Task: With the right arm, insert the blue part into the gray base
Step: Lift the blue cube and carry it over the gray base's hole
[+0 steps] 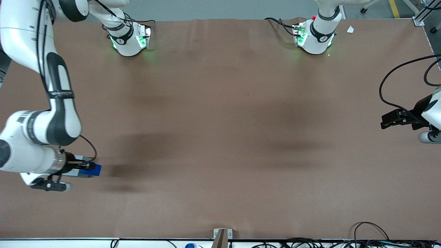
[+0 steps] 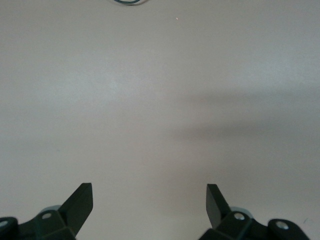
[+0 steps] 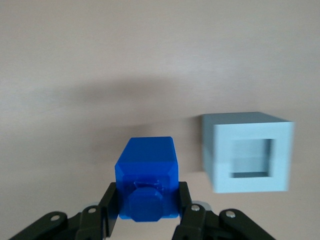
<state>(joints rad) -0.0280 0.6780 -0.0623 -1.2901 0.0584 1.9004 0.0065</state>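
Front view gives me the brown tabletop [image 1: 220, 131] filling nearly the whole scene, bare across its middle apart from soft shadows. Next in size is the right arm [image 1: 51, 103], white with dark grey joint segments and a lettered band, bent down over the working arm's end of the tabletop with a black cable looping off its wrist. Its gripper [image 1: 90, 168] is raised above the tabletop there, closer to the front camera than the arm bases. I read the gray base [image 3: 247, 152] best from the right wrist view: a light grey square block with a square recess facing the camera, resting on the tabletop just beside the gripper and apart from it; in the front view only a sliver of it shows [image 1: 80, 158] by the wrist. Smallest is the blue part [image 3: 147, 177], bright blue, clamped between the black fingers [image 3: 107, 210], which press against its two sides; it is beside the base, not touching it.
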